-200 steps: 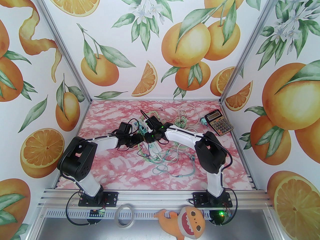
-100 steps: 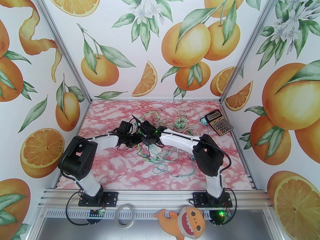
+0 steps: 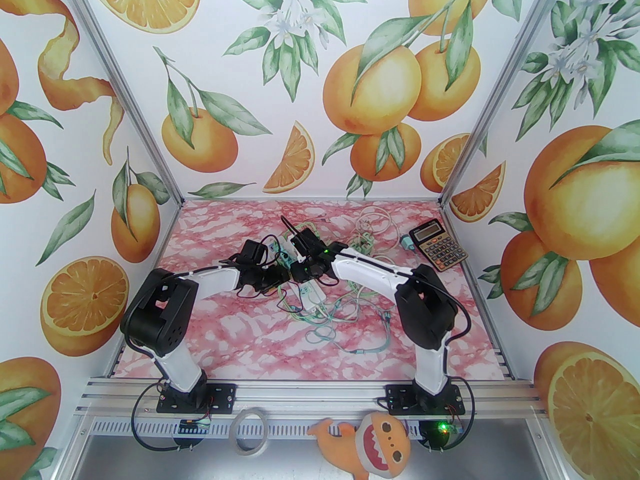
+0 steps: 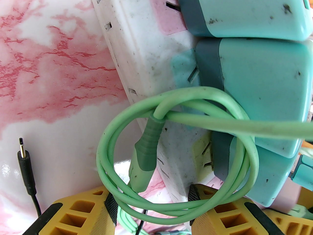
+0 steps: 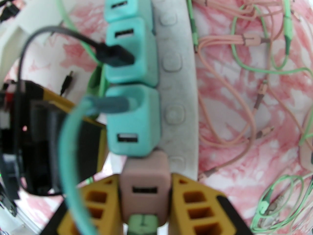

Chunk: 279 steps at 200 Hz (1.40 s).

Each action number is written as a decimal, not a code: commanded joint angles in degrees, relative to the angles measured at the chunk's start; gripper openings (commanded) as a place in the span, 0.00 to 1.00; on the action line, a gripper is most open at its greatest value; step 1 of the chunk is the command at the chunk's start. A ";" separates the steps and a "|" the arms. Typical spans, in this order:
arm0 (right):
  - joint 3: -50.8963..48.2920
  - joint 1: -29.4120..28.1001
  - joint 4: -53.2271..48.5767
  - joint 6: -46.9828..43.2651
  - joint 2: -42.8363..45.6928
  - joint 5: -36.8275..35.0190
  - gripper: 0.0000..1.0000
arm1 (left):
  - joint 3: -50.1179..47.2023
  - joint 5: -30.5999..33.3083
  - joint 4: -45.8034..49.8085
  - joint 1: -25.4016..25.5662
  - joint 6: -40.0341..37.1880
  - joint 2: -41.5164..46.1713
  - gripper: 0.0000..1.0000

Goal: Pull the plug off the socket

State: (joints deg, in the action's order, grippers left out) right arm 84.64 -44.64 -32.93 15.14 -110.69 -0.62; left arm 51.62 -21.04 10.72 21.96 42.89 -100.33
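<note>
**Operator:** Where is the plug, and what are my hands doing?

**Spotter:** Your right gripper point(image 5: 145, 180) is closed on the pink plug point(image 5: 144, 165). This plug is the last one in the row on the power strip point(image 5: 176, 82), and it touches the nearest teal charger point(image 5: 133, 121). Your left gripper point(image 4: 151, 197) stands about half apart at the strip's edge, with a loop of green cable point(image 4: 107, 136) between its fingers. I cannot tell if it really presses the strip.

**Operator:** What can go wrong from here?

**Spotter:** I think there are three dangers. If your left hand does not hold the strip down, the whole strip may rise together with the plug, and the plug will not come out. If you pull at an angle, the pins may jam, or the plug may push against the teal charger beside it. And if you close the left hand more, you may pinch the green loop and drag it. Also, a teal cord point(image 5: 71, 143) hangs across one side of your right gripper and could catch.

**Operator:** What can you not see?

**Spotter:** The pins of the pink plug are hidden, so I cannot say if they are seated or partly out. The right wrist picture is blurred. From above, both arms cover the strip's middle. I cannot identify the small green part point(image 5: 144, 223) under the plug.
</note>
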 commanded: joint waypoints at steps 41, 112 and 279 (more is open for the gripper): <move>1.88 -3.39 -2.99 -1.96 3.49 -7.11 0.29 | 0.22 5.33 7.11 -0.07 -1.80 -1.56 0.51; -3.27 -0.79 -5.25 -0.86 9.09 -10.80 0.31 | 2.31 6.81 10.28 -0.86 -3.51 -0.30 0.52; -4.41 -0.24 -2.42 -0.57 9.35 5.00 0.31 | 4.81 13.17 19.31 -2.61 -7.38 12.78 0.57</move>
State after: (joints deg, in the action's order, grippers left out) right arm 80.86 -44.93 -38.65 14.72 -102.52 -4.45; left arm 55.18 -9.80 27.38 19.66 36.82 -93.12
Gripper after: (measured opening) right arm 0.310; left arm 0.559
